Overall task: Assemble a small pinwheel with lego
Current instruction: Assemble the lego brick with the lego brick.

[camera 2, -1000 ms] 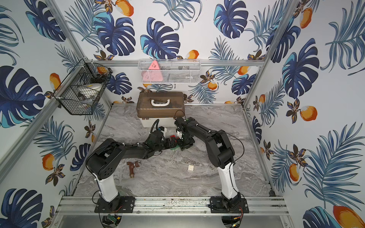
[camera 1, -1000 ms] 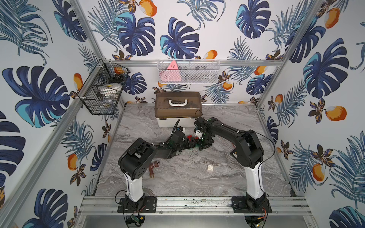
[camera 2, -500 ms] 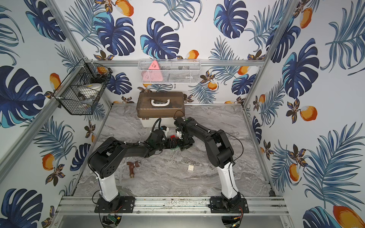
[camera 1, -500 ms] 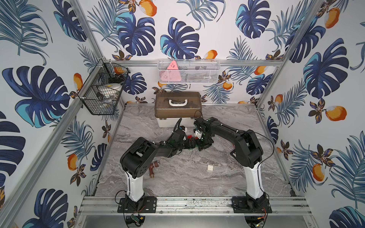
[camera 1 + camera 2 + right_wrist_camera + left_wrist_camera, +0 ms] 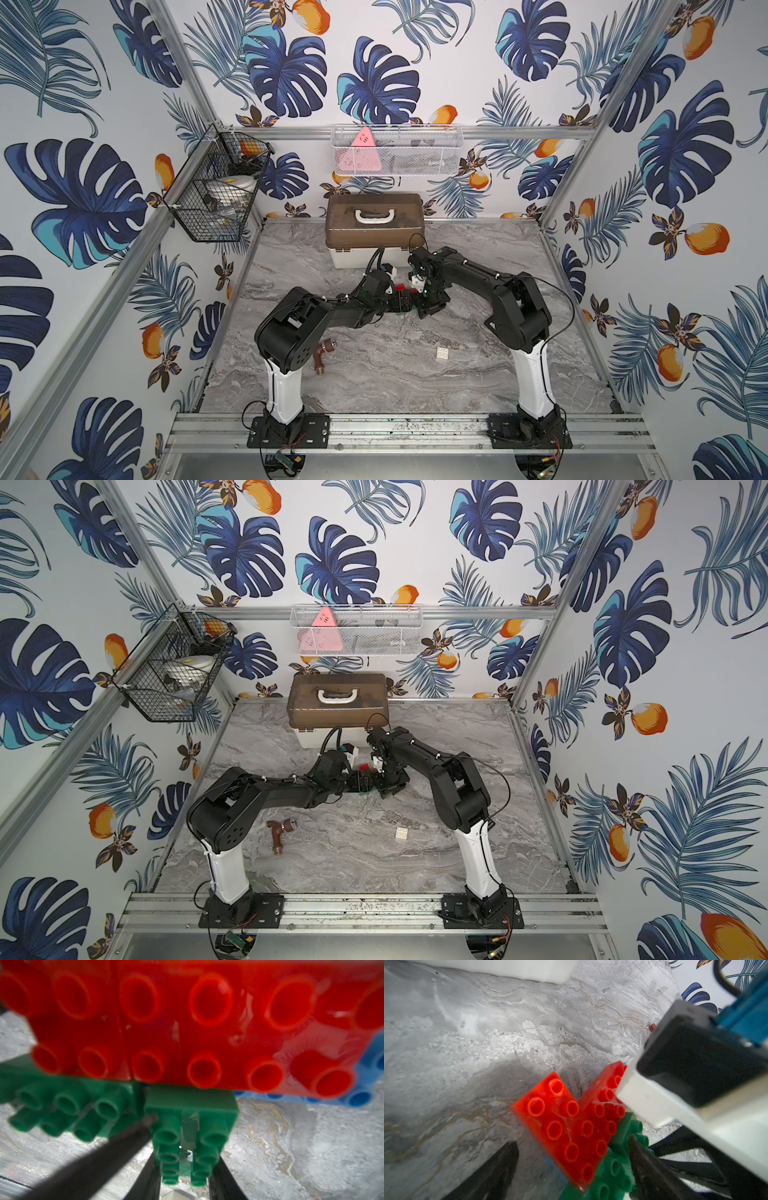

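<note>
The half-built pinwheel [image 5: 591,1126] of translucent red, green and blue studded plastic bricks is at the middle of the grey marbled bench [image 5: 415,395], between both arms. The right pincer [image 5: 186,1167] is clamped on a projecting green oblong brick [image 5: 191,1109]. The left pincer [image 5: 572,1140] stands apart, straddling a red brick [image 5: 550,1109] — one finger [image 5: 500,1163] clear of it. A small white square brick [image 5: 442,354] lies alone, well apart.

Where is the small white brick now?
In both top views the white brick lies alone on the table, between the two arms, nearer the right arm.
</note>
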Controlling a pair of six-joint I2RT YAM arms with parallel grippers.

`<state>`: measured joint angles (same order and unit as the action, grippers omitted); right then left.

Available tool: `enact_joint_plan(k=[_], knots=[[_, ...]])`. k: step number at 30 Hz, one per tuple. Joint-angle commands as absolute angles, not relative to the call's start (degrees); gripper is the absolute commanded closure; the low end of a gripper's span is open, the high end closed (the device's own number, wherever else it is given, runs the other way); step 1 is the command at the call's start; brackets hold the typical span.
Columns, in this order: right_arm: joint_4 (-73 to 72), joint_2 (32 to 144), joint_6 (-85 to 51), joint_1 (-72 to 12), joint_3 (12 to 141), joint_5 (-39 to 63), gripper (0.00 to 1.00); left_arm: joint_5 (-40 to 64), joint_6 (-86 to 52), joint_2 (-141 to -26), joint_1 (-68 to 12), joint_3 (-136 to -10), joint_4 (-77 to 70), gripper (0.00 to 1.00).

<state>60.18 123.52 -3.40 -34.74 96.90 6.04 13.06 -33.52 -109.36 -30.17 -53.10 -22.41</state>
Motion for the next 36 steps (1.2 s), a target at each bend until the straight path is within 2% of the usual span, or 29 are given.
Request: enact_joint_plan(k=[1, 13, 36], knots=[[60.47, 123.67, -3.16, -34.89, 97.48, 7.91, 0.69, 13.79, -34.43, -109.41, -29.98, -51.91, -17.28, 0.07], [60.47, 123.56, -2.99, -34.89, 97.56, 7.89, 0.69, 12.13, -32.75, -110.72, -28.94, -54.25, -10.92, 0.09], [59.85, 123.32, -4.35, -34.72, 98.41, 8.87, 0.64, 4.87, -29.29, -115.5, -29.19, -56.91, 5.71, 0.21]])
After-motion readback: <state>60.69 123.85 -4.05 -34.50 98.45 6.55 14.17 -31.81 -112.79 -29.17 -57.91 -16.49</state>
